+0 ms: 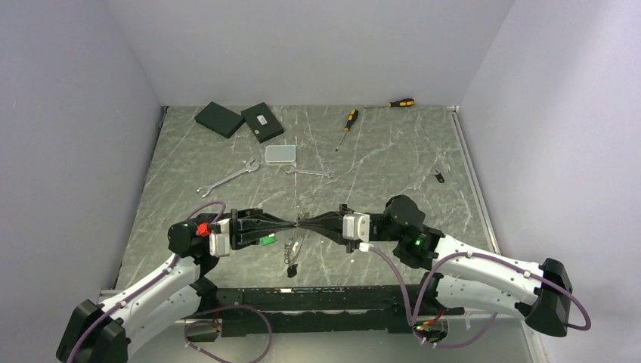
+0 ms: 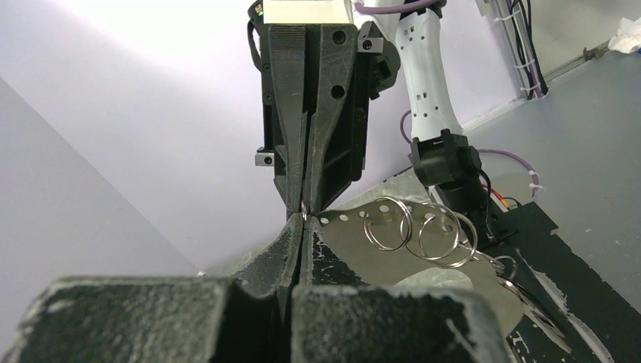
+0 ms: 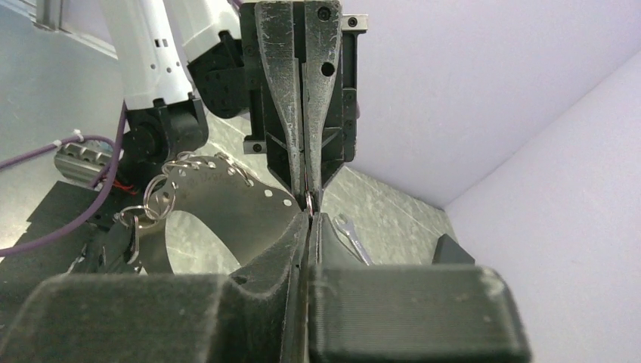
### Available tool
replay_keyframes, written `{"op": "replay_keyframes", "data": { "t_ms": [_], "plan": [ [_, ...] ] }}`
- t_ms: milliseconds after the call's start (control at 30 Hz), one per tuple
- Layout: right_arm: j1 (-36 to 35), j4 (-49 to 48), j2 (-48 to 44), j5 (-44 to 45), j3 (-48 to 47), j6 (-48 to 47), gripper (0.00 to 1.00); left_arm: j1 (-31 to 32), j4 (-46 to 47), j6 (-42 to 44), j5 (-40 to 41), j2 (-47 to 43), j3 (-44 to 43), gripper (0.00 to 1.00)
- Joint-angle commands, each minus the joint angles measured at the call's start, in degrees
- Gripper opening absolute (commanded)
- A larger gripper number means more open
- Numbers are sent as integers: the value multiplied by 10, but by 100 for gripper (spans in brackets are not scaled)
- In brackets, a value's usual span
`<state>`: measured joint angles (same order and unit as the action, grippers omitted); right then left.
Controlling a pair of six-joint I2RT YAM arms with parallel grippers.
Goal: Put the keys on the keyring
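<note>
Left gripper [image 2: 301,228]: squeezed tight on the keyring [image 2: 351,242], up in the air over the near middle of the desk [image 1: 393,159].
Right gripper [image 3: 309,221]: tip to tip with the left one, fingers pressed together on the same thin bit of metal.
Keyring: a thin silvery loop that curves down and away from the two tips.
Keys [image 1: 291,255]: a small bunch hangs from the keyring just under the grippers; a green tag [image 1: 266,240] lies apart on the desk.
Lone key [image 1: 438,176]: dark head, flat on the desk, far off to the right.
Spanners [image 1: 227,179]: two, lying behind the grippers.
Clear box [image 1: 280,154]: just behind the spanners.
Screwdrivers [image 1: 347,125]: two, near the back wall.
</note>
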<state>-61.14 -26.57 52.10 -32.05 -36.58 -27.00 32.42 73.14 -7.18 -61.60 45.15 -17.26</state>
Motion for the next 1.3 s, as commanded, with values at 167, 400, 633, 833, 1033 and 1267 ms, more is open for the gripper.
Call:
{"op": "replay_keyframes", "data": {
  "t_ms": [167,400,633,833,1033,1267],
  "plan": [
    [1,31,5,-9,-41,-38,0,-2,-101,55,-8,-37,-18,6],
    [0,195,22,64,-101,-117,0,0,-648,333,65,-145,-130,50],
    [-19,303,74,160,-147,-161,0,0,-774,386,95,-109,-188,30],
    [-33,314,94,200,-160,-170,0,0,-758,378,108,-69,-198,25],
    [-35,307,97,206,-161,-172,0,0,-765,388,104,-44,-197,27],
    [-35,284,104,205,-159,-160,0,0,-717,360,101,-27,-184,29]
  ]
}}
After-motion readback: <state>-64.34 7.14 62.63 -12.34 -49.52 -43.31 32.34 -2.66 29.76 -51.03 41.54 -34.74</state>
